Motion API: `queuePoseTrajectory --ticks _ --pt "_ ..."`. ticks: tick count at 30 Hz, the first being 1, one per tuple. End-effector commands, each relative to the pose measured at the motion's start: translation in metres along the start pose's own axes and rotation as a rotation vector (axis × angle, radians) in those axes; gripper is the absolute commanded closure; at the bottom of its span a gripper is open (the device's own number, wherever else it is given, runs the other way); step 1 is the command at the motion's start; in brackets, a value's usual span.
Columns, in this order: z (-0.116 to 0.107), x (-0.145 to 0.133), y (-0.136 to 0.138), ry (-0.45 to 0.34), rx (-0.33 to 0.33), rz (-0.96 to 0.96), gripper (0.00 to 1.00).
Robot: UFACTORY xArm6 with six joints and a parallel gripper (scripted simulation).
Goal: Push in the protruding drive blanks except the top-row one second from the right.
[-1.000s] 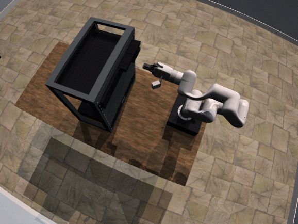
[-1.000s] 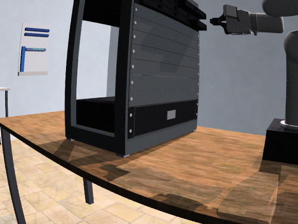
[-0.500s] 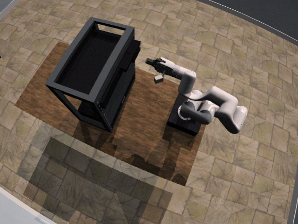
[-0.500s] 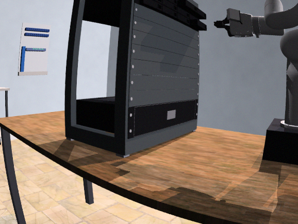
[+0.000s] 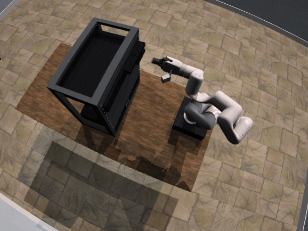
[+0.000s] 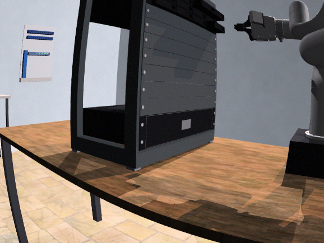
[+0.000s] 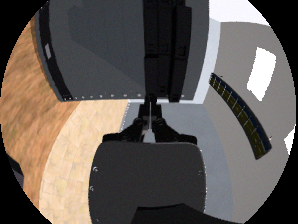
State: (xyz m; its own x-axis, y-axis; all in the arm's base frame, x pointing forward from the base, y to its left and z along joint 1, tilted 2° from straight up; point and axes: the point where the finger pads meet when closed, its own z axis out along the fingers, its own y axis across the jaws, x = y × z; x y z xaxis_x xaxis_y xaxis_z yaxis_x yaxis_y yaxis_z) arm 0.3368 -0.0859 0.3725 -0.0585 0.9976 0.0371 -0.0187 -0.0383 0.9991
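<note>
The gripper [image 6: 240, 27] hangs in the air in front of the upper part of the rack [image 6: 132, 84], apart from it, with its fingers pressed together and nothing between them. I think the arm is between two pushes: the closed fingers serve as a pushing tip, and they need now to be lined up with a blank that stands out.

The storage chassis [image 6: 179, 8] sits at the very top of the rack. From the side I see two protruding blanks [image 6: 217, 20], one above the other, at the end of the chassis nearest the arm. From above, dark pieces [image 5: 138, 51] also stick out of the rack's front. Which rows and columns they belong to, I cannot tell from here, so I cannot say how many blanks are already home.

The next move, in my judgement, calls for a straight and gentle advance into one blank's face, avoiding the one that must stay out, and not so hard that the rack shifts on the table [image 6: 224, 168].

The arm rises from its black base [image 5: 178, 125], bends at the elbow and stretches the wrist about level toward the rack.
</note>
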Motion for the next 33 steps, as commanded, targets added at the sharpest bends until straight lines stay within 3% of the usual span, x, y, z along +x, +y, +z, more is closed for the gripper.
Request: queuePoseTrajectory --ticks 1,15,33 --pt "0.002 0.0 0.002 0.007 -0.004 -0.001 1.0" --pt "0.053 0.0 0.002 0.007 -0.004 -0.001 1.0" --pt "0.057 0.0 0.002 0.007 -0.004 -0.001 1.0"
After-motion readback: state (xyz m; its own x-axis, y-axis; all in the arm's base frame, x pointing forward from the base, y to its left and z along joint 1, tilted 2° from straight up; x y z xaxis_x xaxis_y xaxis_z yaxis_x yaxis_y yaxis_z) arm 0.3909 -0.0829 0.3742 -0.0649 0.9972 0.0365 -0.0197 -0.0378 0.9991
